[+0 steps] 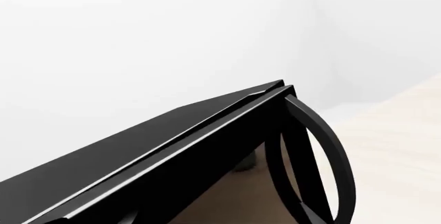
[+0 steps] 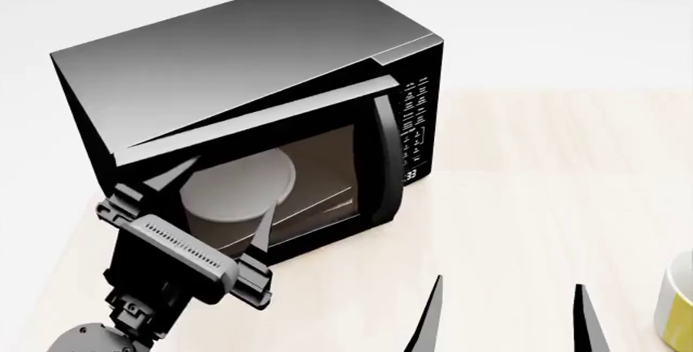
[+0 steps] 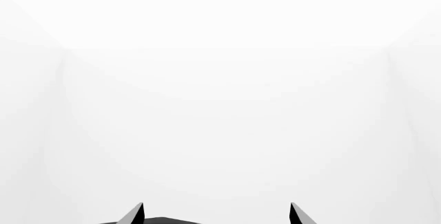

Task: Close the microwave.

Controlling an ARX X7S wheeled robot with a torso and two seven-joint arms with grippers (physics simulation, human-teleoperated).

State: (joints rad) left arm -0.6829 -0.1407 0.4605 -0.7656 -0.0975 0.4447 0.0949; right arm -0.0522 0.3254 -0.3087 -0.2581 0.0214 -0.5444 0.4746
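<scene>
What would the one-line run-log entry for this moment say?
task: close microwave | door: slightly ajar | left gripper: at door | right gripper: open, idle

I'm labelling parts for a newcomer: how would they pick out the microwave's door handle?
Find the big glossy black microwave on the pale wooden table. On its front, between the glass-windowed door and the white-lettered keypad, runs the handle: a tall, curved black bar bowing outward, unlike the flat panels beside it.

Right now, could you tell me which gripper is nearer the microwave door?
Left. The left gripper is right at the door, near its hinge side, fingers spread. The right gripper hangs open over the table, well in front of the microwave.
</scene>
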